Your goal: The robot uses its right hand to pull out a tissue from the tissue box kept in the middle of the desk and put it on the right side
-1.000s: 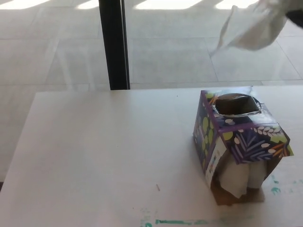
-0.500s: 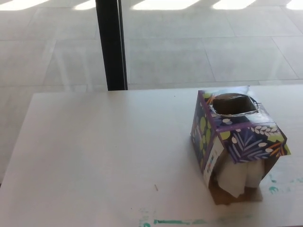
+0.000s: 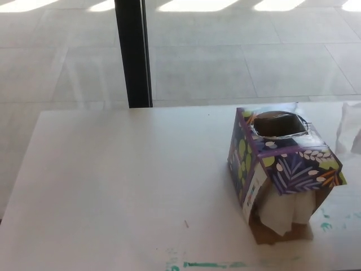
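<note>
Tissue box point(image 3: 282, 169) sat on tabletop point(image 3: 124, 180), torn front spilling tissues. White tissue point(image 3: 350, 129) showed at 3 o'clock edge. Hands out of frame; grip unknowable.

Single head view, looking down at desk point(image 3: 113, 169).

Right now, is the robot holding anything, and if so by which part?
It cannot be told. No hand is in view. A white tissue shows at the right edge beside the tissue box, but whatever grips it lies outside the picture.
</note>
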`<state>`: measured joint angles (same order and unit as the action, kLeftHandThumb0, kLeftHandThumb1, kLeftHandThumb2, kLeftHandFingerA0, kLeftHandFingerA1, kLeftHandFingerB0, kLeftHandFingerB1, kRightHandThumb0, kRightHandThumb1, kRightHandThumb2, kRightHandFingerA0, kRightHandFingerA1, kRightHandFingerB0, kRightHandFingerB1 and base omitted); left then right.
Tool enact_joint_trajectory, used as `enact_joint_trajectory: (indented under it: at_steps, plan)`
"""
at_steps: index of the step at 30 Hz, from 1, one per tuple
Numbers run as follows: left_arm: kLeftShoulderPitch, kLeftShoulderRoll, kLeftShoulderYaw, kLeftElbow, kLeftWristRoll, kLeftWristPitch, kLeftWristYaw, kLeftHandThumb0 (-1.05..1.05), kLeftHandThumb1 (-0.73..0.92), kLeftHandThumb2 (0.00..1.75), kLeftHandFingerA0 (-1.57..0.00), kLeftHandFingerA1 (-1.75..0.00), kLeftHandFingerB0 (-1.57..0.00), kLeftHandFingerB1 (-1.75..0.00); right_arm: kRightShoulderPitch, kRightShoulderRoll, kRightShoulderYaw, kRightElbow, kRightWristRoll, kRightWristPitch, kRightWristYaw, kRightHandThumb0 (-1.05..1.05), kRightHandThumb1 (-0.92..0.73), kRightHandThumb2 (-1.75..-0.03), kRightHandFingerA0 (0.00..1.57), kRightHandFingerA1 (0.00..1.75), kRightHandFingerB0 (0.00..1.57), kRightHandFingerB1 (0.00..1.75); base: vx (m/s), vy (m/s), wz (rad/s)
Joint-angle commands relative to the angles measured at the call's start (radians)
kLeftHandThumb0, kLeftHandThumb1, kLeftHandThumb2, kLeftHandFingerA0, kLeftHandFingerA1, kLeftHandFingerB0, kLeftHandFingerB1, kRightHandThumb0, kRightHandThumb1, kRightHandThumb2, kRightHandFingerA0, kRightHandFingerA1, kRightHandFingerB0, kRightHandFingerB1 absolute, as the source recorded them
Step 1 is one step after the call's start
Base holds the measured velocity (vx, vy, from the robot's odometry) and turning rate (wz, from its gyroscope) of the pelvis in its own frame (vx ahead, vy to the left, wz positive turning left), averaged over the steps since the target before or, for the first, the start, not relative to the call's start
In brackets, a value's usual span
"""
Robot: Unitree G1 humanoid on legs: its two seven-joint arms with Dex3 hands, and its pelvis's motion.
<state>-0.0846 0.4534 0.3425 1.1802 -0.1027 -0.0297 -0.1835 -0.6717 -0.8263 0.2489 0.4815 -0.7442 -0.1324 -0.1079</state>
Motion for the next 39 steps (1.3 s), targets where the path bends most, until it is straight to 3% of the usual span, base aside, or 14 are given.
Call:
enact_joint_trajectory:
  at_steps: [1,3,6,11,15,16,18,22,23,24,25,33,37,39]
  plan:
    - [0.005,0.013,0.025,-0.003,-0.030,-0.017,0.011,-1.05,0.80,0.95,-0.69,-0.58,-0.51,-0.80,0.130,-0.025,0.149,-0.096,-0.180,0.239,0.377,-0.39,-0.73,-0.61,0.83,1.14,0.72,0.55,0.00,0.000,0.00]
    - [0.004,0.014,0.027,-0.009,-0.033,-0.011,0.009,-1.05,0.80,0.96,-0.69,-0.58,-0.49,-0.80,0.134,-0.024,0.175,-0.062,-0.200,0.239,0.376,-0.40,-0.75,-0.61,0.81,1.02,0.68,0.57,0.00,0.000,0.00]
    - [0.008,0.011,0.035,-0.028,-0.041,0.002,0.011,-1.05,0.79,0.97,-0.67,-0.58,-0.47,-0.81,0.123,-0.029,0.237,-0.026,-0.268,0.246,0.398,-0.45,-0.72,-0.65,0.83,1.47,0.71,0.82,0.00,0.000,0.00]
    - [0.016,0.014,0.041,-0.020,-0.037,-0.011,0.009,-1.05,0.80,0.95,-0.69,-0.58,-0.50,-0.81,0.105,-0.033,0.336,0.005,-0.373,0.244,0.390,-0.49,-0.63,-0.59,0.88,1.62,0.78,0.91,0.00,0.000,0.00]
    - [0.007,0.012,0.057,0.002,-0.043,-0.019,0.002,-1.05,0.78,0.95,-0.68,-0.59,-0.50,-0.82,0.089,-0.033,0.392,-0.005,-0.409,0.266,0.498,-0.51,-0.63,-0.59,0.84,1.64,0.69,0.96,0.00,0.000,0.00]
    - [0.007,0.011,0.059,0.001,-0.044,-0.020,0.000,-1.05,0.78,0.96,-0.68,-0.60,-0.49,-0.82,0.099,-0.034,0.423,-0.002,-0.460,0.279,0.477,-0.63,-0.49,-0.95,1.06,1.29,0.70,1.02,0.00,0.000,0.00]
    - [0.007,0.010,0.059,-0.003,-0.043,-0.022,-0.004,-1.05,0.78,0.96,-0.69,-0.60,-0.49,-0.83,0.111,-0.049,0.463,-0.008,-0.494,0.258,0.506,-0.64,-0.68,-0.61,0.81,1.51,0.61,1.18,0.00,0.000,0.00]
    - [0.007,0.009,0.060,-0.011,-0.041,-0.015,0.001,-1.05,0.79,0.95,-0.69,-0.61,-0.48,-0.83,0.210,-0.159,0.390,-0.128,-0.387,0.136,0.321,-0.80,-0.74,-0.75,0.88,1.56,0.77,1.18,0.00,0.000,0.00]
    - [0.003,0.012,0.066,-0.017,-0.047,-0.008,-0.011,-1.05,0.78,0.95,-0.67,-0.60,-0.46,-0.82,0.190,-0.099,0.358,-0.132,-0.324,0.255,0.535,-0.83,-0.56,-1.00,0.27,0.73,0.03,0.37,0.00,0.000,0.00]
    - [0.003,0.012,0.066,-0.019,-0.045,-0.008,-0.011,-1.05,0.79,0.96,-0.68,-0.60,-0.46,-0.81,0.139,-0.066,0.378,-0.079,-0.313,0.252,0.623,-0.82,-0.40,-0.78,0.00,0.13,0.00,0.00,0.00,0.000,0.00]
    - [0.005,0.013,0.068,-0.019,-0.047,-0.012,-0.018,-1.05,0.78,0.95,-0.67,-0.61,-0.46,-0.82,0.081,-0.021,0.412,0.007,-0.333,0.242,0.657,-0.71,-0.41,-0.69,0.00,0.00,0.00,0.00,0.00,0.000,0.00]
    - [0.003,0.012,0.082,-0.004,-0.049,-0.019,-0.017,-1.05,0.77,0.94,-0.67,-0.62,-0.47,-0.82,0.056,-0.054,0.356,-0.058,-0.326,0.223,0.590,-0.80,-0.39,-0.71,0.00,0.00,0.00,0.00,0.00,0.000,0.00]
    - [0.009,0.013,0.083,-0.010,-0.052,-0.006,-0.020,-1.05,0.76,0.95,-0.68,-0.62,-0.47,-0.82,0.067,-0.066,0.323,-0.092,-0.322,0.230,0.580,-0.20,-0.47,-0.62,0.00,0.00,0.00,0.00,0.00,0.000,0.00]
    - [0.011,0.017,0.071,-0.010,-0.041,-0.001,-0.017,-1.05,0.79,0.96,-0.63,-0.57,-0.46,-0.79,0.066,-0.075,0.303,-0.099,-0.327,0.233,0.585,-0.44,-0.52,-0.56,0.00,0.00,0.00,0.00,0.00,0.000,0.00]
